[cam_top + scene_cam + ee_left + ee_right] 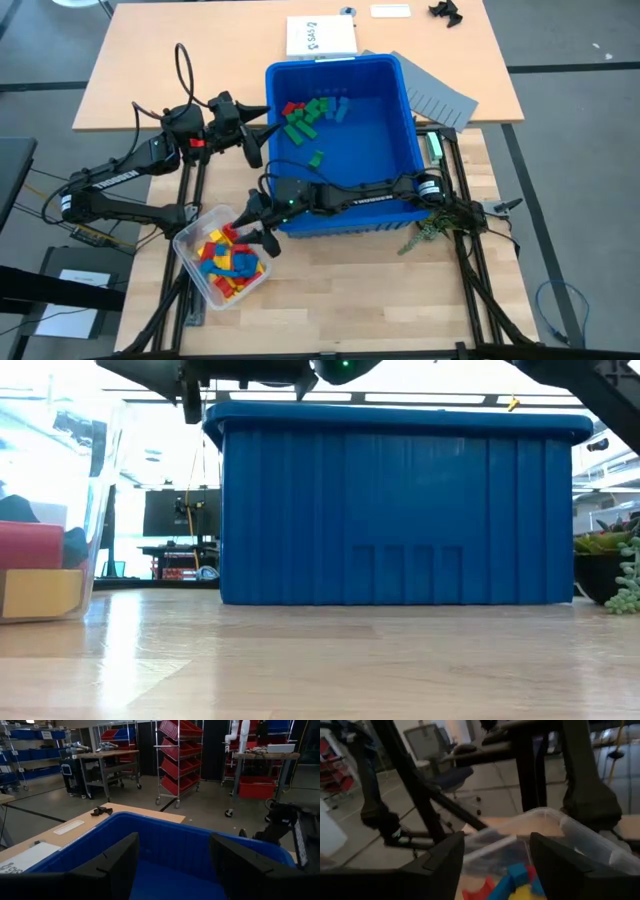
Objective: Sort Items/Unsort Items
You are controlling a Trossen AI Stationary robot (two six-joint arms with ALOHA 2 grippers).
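Note:
Several green, red and blue items [303,122] lie in the far left part of the blue bin [400,120], and one green item [316,157] sits nearer the middle. More red, yellow and blue items [228,262] fill a clear tub [190,262] at the bin's near left corner. My right gripper [250,230] is open above the tub's far right rim, with nothing between its fingers [445,865]. My left gripper [260,137] is open and level at the bin's left rim, pointing across the bin [165,840].
A white sheet [320,38] lies beyond the bin, and grey slotted sheets [440,95] lean at its far right corner. A small plant [425,235] sits near the bin's near right corner. Bare wood lies along the table's near edge [380,300].

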